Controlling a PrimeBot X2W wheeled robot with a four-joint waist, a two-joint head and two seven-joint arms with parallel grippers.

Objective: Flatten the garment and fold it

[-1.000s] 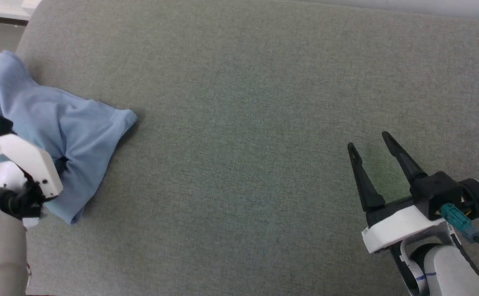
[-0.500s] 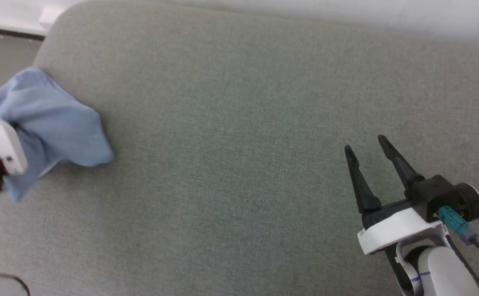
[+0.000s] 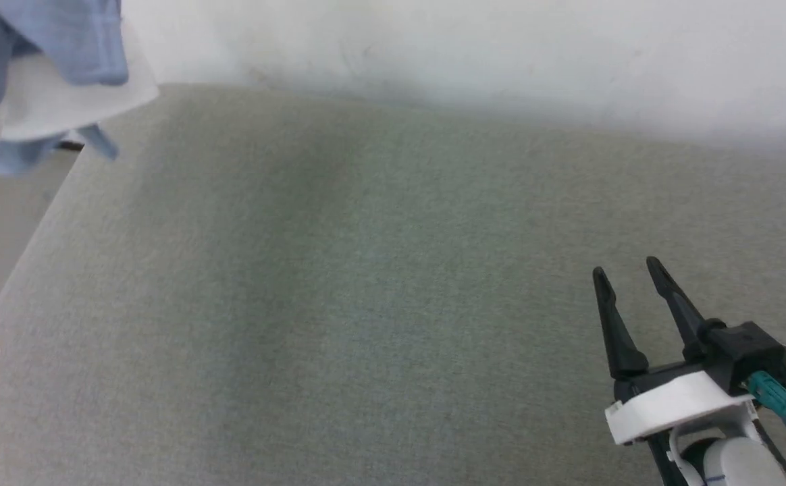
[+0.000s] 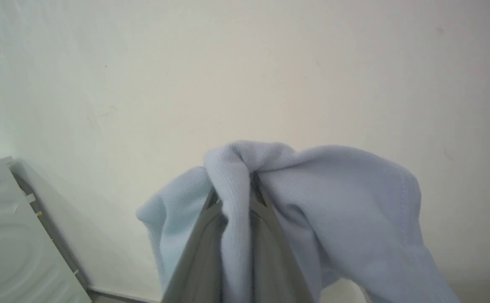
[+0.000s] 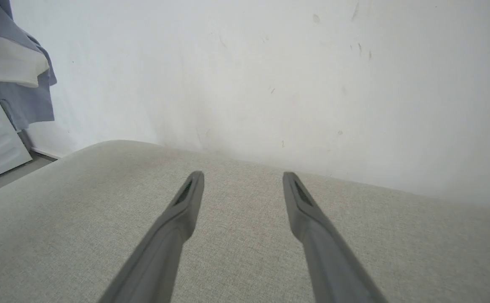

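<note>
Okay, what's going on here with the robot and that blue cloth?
The robot's left end effector is shut on a fold of the light blue shirt, holding it bunched up in the air near the white wall, off the grey fabric surface. The right end effector hangs open and empty over that surface's right side. The shirt is not yet spread flat, so no folding has begun.

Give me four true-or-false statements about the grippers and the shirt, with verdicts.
1. The left gripper is shut on the garment. True.
2. The right gripper is shut. False: it is open and holds nothing.
3. The garment lies flat on the grey surface. False: it hangs bunched from the left gripper.
4. The right gripper is over the grey surface, pointing toward a pale wall. True.
</note>
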